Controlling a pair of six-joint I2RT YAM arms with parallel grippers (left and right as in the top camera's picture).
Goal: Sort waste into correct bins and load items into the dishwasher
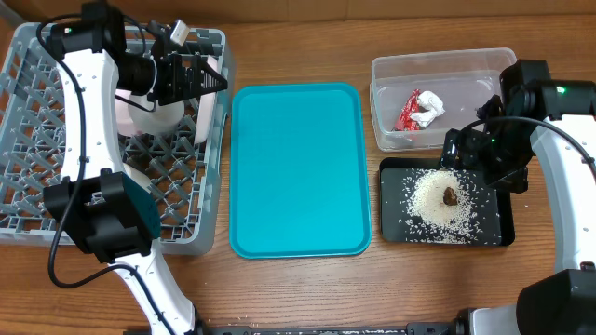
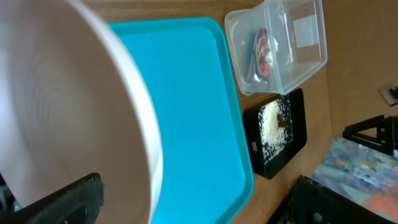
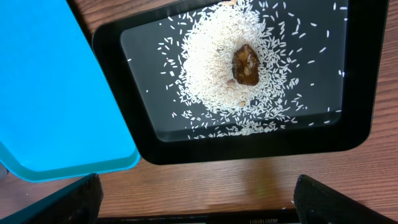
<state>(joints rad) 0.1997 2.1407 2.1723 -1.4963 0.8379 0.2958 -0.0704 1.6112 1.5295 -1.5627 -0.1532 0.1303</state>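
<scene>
Left hand (image 1: 203, 80) hangs over the rack (image 1: 28, 140), fingers spread wide, a white dish (image 2: 68, 112) (plate or bowl, hard to say) close beside one. Right hand (image 1: 468, 149), released, hovers above rice (image 3: 211, 62) in the black tray (image 3: 360, 74). The wrapper (image 1: 410, 112) lies in the tub (image 1: 442, 65).

— Anything legible on your feeds?

— Nothing I can read. In my left wrist view the tub (image 2: 314, 59) carries a pale rectangular label (image 2: 303, 28) on its wall, but it's a blur with no letters showing. The red wrapper (image 1: 408, 113) inside shows no print I can make out.

— Numbers or brands on the rack (image 1: 23, 130)?

— None that I can see. There's a row of tiny characters (image 3: 264, 212) along the bottom edge of my right wrist view, too small to read.
</scene>
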